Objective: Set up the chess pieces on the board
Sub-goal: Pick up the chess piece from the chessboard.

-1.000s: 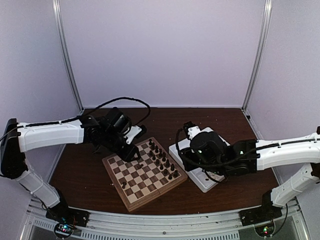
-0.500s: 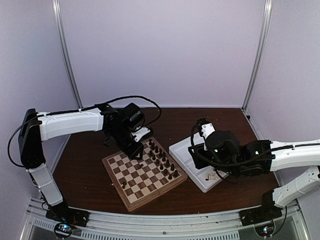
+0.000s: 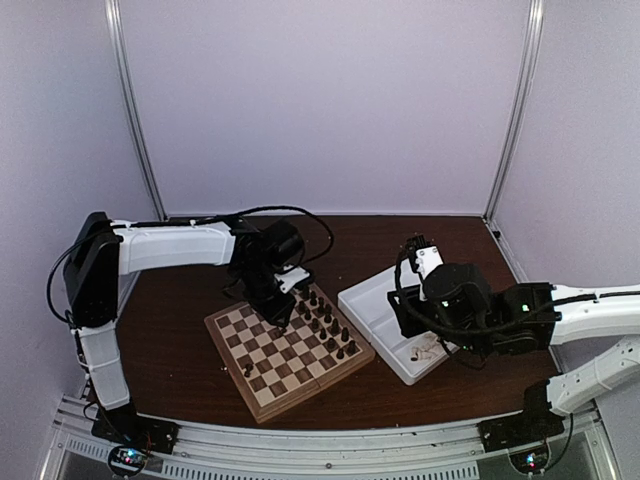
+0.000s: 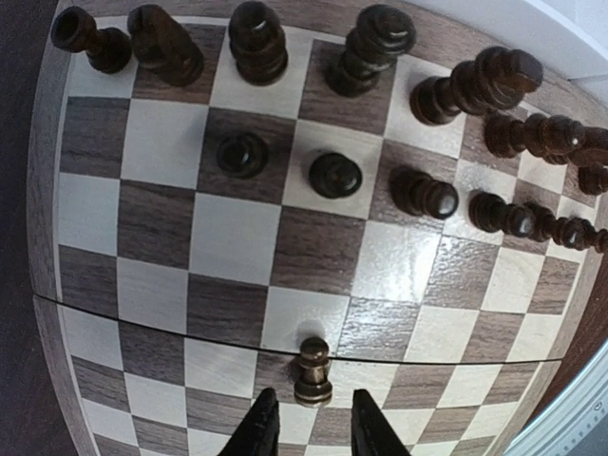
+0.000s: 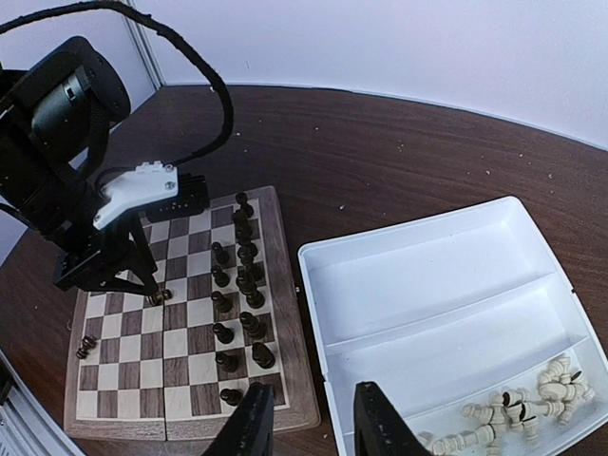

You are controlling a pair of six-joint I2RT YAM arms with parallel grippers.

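The board (image 3: 270,385) lies at an angle in the middle of the table. Two rows of dark chess pieces (image 3: 325,320) stand along its right side, also seen from the left wrist (image 4: 332,176). One dark pawn (image 4: 313,370) lies alone on the centre seam. My left gripper (image 4: 313,432) is low over the board, open by a narrow gap, its tips just short of that pawn and not touching it. A second loose dark pawn (image 5: 86,347) is near the board's near-left edge. My right gripper (image 5: 313,423) hovers open and empty over the tray's near-left corner.
A white two-compartment tray (image 3: 375,300) sits right of the board, with several cream chessmen (image 5: 513,408) heaped in its near compartment. The left arm's cable (image 5: 204,85) loops above the board. Pale walls enclose the dark table on three sides.
My left arm has come down lower over the board and its jaws have narrowed. My right arm has drawn back to the right over the tray.
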